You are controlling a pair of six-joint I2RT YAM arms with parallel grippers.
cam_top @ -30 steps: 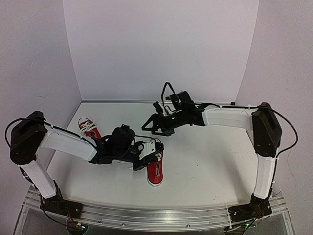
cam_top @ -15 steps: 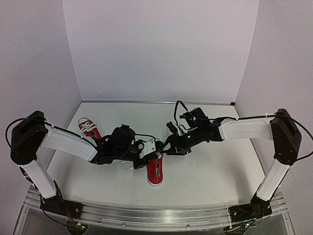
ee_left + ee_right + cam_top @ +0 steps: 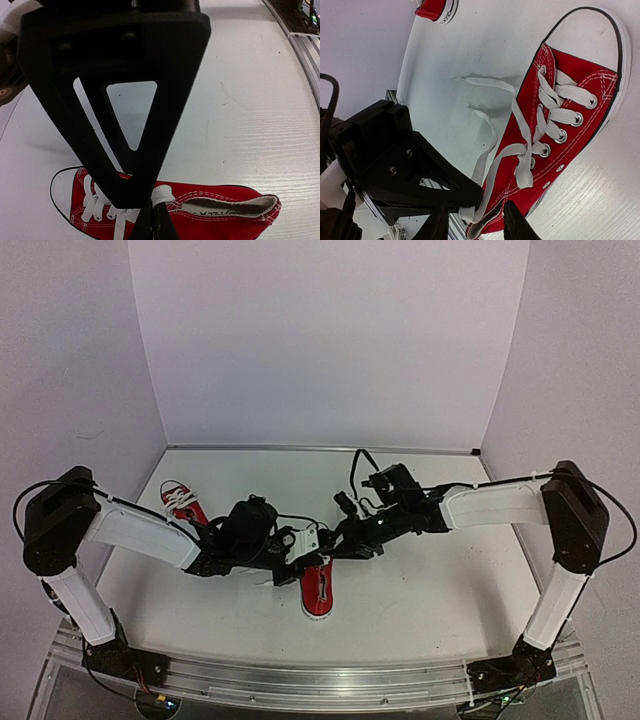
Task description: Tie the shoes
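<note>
Red canvas with white trim marks both sneakers on the white table point(image 3: 430, 590). The near shoe point(image 3: 321, 592) lies around the middle of the table, a little left of centre, with its heel end pointing toward the near edge and its laced toe end under the two grippers. The far shoe point(image 3: 182, 502) sits well apart from it at the left side, partly hidden behind the left arm. The left gripper point(image 3: 152, 222) reaches in from the left over the near shoe's laced end, its fingers pressed together and pinching a strand of white lace point(image 3: 492, 172) that runs up from the eyelets to its tip. The right gripper point(image 3: 476, 227) comes in from the right and hangs just beside the left one, its two fingers apart with a clear gap. A bend of the same lace lies in that gap, and whether either finger touches it cannot be told. Two loose lace ends trail off the shoe onto the table at its left side. The shoe is untied.
</note>
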